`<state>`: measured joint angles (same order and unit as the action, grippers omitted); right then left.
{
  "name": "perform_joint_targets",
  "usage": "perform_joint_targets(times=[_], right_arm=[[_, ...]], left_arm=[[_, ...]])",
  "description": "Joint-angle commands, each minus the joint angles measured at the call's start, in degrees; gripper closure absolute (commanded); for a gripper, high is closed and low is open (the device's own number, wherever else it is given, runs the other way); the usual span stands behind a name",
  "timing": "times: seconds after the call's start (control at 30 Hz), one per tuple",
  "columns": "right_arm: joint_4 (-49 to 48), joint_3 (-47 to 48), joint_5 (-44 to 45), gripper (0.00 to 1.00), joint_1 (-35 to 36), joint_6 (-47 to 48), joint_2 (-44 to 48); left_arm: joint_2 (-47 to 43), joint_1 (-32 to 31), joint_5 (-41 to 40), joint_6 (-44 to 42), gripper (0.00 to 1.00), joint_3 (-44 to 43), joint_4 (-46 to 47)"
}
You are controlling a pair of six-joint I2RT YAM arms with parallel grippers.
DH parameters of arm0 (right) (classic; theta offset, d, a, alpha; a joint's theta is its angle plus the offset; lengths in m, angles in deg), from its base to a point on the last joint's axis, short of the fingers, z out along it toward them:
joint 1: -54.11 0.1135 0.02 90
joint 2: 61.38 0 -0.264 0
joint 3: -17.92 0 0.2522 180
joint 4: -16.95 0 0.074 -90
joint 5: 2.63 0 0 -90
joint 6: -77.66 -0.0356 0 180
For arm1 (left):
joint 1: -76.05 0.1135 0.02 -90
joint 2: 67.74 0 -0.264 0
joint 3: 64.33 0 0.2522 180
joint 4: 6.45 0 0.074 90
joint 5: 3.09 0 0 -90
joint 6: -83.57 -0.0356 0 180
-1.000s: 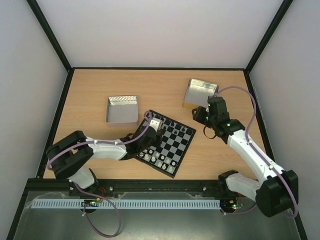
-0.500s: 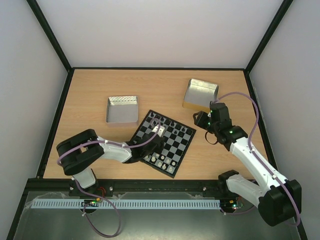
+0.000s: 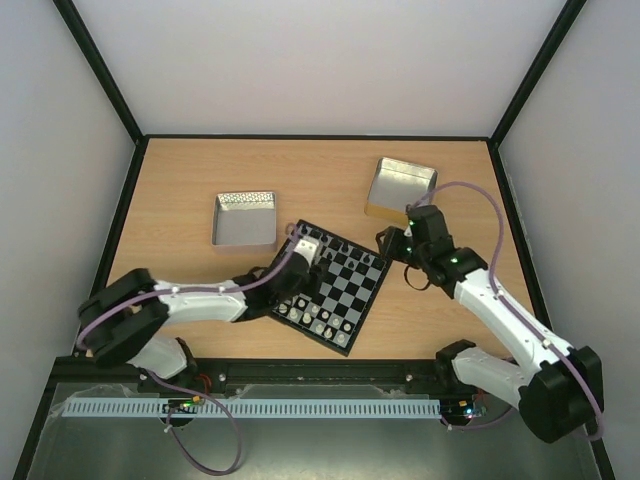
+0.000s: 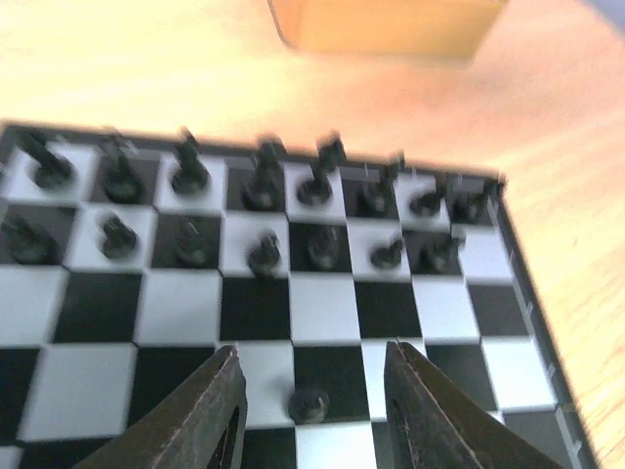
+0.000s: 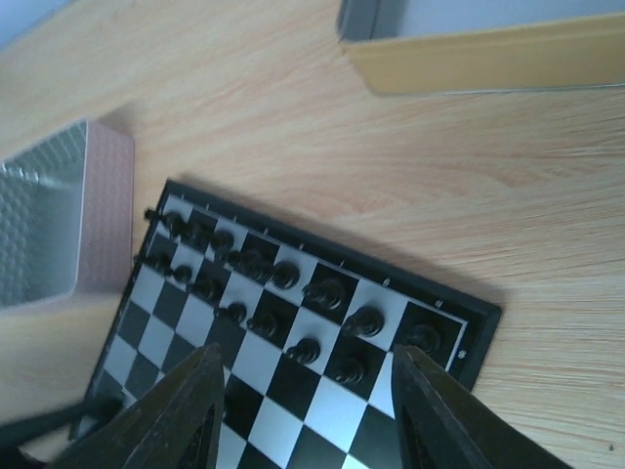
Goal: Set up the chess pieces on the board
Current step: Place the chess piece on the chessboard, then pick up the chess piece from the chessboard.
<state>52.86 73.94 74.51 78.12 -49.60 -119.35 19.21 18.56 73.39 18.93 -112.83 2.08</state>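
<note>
Your left gripper (image 4: 311, 352) hangs low over the board (image 4: 322, 308) with its jaws parted and nothing held. A lone black piece (image 4: 308, 403) stands free between the fingers and touches neither. Your right gripper (image 5: 308, 354) is spread wide and empty too, hovering above the board.

The set-up looks nearly done. The chess pieces (image 4: 264, 256) fill two rows along the top of the left wrist view, and the second row seems one short. The lone piece sits a couple of rows lower in that frame, so it probably belongs up there, though blur leaves the count unsure. In the overhead view, pale pieces (image 3: 318, 320) line the board's lower edge.

For room, you have open middle squares, but the black rows are packed tight. A plain tray (image 3: 402, 185) lies just past the board's upper-right corner in the overhead view. A dimpled tray (image 3: 245, 218) sits near its upper left, with table (image 3: 200, 170) showing between them.
</note>
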Motion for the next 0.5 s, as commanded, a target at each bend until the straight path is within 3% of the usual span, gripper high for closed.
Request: perform_joint_targets(times=[0.0,0.2,0.47], right_arm=[[3.8,4.5,3.7,0.52,6.4,2.7,-4.3],[3.7,8.2,7.9,0.5,17.4,3.0,-14.4],[3.6,14.1,11.2,0.56,26.8,2.5,-29.6]], left_arm=[[-8.8,4.6,1.7,2.9,0.58,-2.1,-4.7],[-21.2,12.1,-1.8,5.7,0.5,-2.1,-15.3],[-32.3,21.6,-1.3,9.9,0.46,1.8,-21.4]])
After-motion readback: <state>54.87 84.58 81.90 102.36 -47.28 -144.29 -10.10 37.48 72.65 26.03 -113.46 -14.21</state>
